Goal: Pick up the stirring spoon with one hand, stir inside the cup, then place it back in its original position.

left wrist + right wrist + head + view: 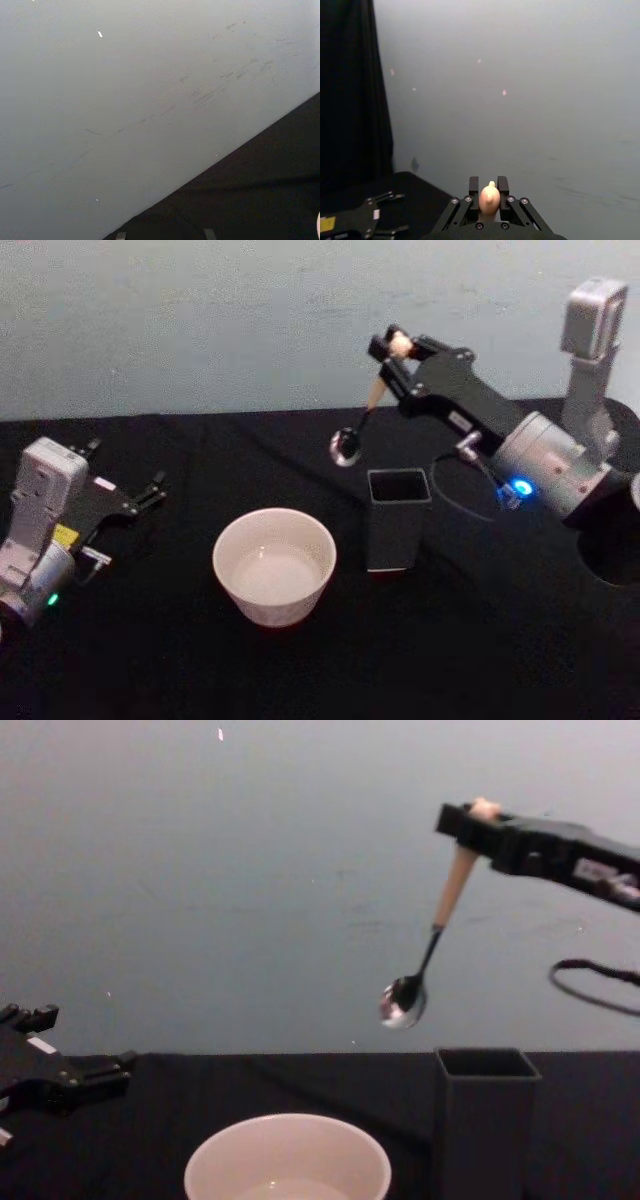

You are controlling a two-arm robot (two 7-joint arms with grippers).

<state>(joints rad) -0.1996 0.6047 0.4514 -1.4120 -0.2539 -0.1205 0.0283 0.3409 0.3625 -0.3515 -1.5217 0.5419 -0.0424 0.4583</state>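
Note:
My right gripper is raised behind the table's middle, shut on the knobby top of the stirring spoon. The spoon hangs tilted, its shiny bowl lowest, in the air above and just left of the dark square holder. In the chest view the spoon dangles from the right gripper, well above the cup. The cream-white cup stands at the table's centre front, left of the holder. In the right wrist view the fingers clamp the spoon's beige tip. My left gripper is held open at the far left.
The black table ends at a pale wall behind. A dark cable loops down from the right arm beside the holder. The left gripper is held above the cloth, away from the cup.

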